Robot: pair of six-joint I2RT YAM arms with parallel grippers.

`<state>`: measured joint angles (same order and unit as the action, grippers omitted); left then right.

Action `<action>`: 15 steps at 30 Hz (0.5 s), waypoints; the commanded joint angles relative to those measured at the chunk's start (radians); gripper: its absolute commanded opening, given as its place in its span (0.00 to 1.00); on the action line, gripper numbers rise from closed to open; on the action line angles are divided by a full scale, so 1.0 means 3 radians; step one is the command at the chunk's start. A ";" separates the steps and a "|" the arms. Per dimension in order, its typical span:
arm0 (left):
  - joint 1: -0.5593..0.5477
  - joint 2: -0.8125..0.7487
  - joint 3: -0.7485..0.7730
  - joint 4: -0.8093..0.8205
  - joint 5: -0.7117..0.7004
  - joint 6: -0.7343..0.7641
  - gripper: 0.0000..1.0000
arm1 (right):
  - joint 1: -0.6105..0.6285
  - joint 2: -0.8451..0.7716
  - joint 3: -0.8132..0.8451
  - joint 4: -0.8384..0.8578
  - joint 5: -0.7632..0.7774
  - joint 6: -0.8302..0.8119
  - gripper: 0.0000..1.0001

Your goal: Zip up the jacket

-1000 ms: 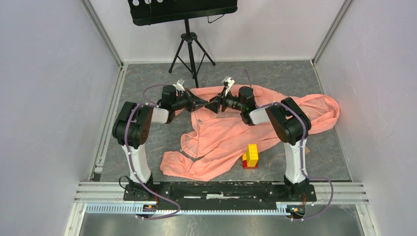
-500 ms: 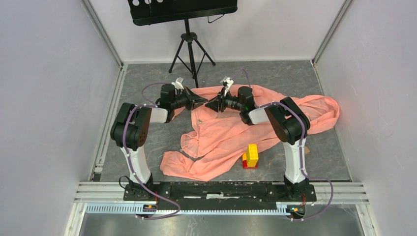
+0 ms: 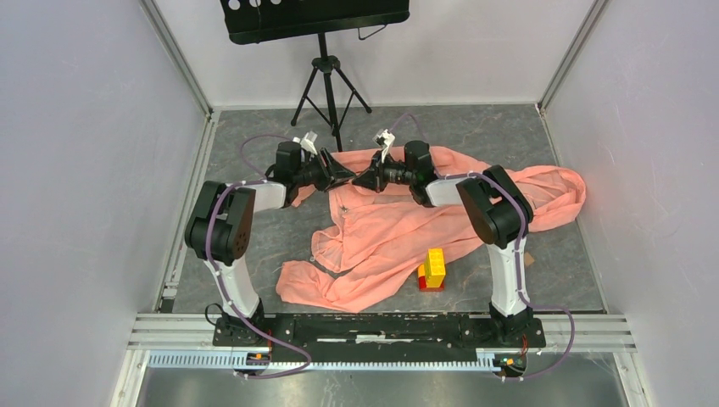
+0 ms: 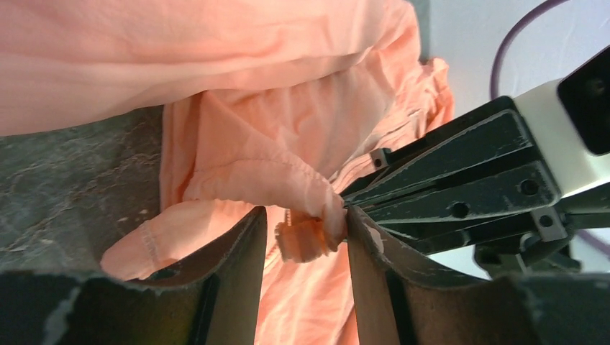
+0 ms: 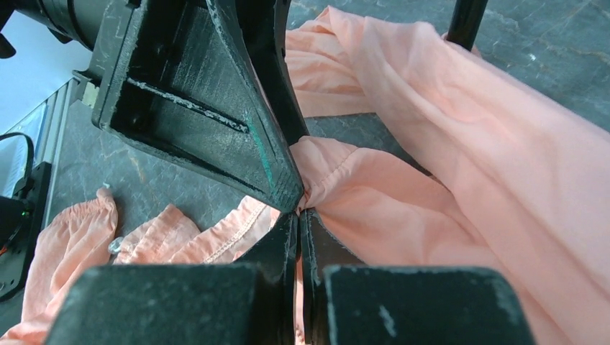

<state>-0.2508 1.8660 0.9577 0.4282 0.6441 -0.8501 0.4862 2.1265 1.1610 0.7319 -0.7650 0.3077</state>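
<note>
1. The large salmon-pink jacket of thin fabric (image 3: 398,229) lies crumpled on the grey counter (image 3: 500,136), with its edge between both pairs of fingers.
2. The right fingers (image 5: 280,248) are closed on the hem, probably to steady it.
3. The left fingers (image 4: 237,266) stand apart around a fold and grip nothing.

From above, the zipper on the jacket (image 3: 390,229) is too fine to trace; the stand (image 3: 314,19) is cropped.

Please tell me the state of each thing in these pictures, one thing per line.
jacket: crumpled on the table, zipper seems open
left claw: open around a jacket fold
right claw: shut on the jacket edge
block stack: upright, beside the jacket
tripod stand: standing, legs spread
</note>
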 commanded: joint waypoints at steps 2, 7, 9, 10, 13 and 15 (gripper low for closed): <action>-0.0072 -0.0135 0.0079 -0.0288 -0.0119 0.0598 0.52 | -0.0052 0.0049 0.0183 -0.0118 -0.0188 -0.0053 0.01; -0.0110 -0.0154 0.0140 -0.0538 -0.0371 0.0745 0.46 | -0.0085 0.0023 0.0120 0.0041 -0.0322 0.0043 0.06; -0.0112 -0.0129 0.0169 -0.0542 -0.0371 0.0741 0.38 | -0.0082 0.0016 0.0115 0.0063 -0.0351 0.0049 0.09; -0.0119 -0.0113 0.0189 -0.0555 -0.0356 0.0742 0.36 | -0.0082 0.0018 0.0108 0.0080 -0.0364 0.0061 0.10; -0.0139 -0.0131 0.0199 -0.0563 -0.0332 0.0770 0.46 | -0.0080 0.0038 0.0123 0.0060 -0.0376 0.0062 0.10; -0.0150 -0.0184 0.0174 -0.0563 -0.0352 0.0818 0.50 | -0.0082 0.0042 0.0134 0.0056 -0.0381 0.0066 0.10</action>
<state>-0.2848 1.8591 0.9951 0.2920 0.5652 -0.6823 0.4633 2.1410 1.1698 0.6865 -0.8436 0.3191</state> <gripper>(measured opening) 0.473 0.100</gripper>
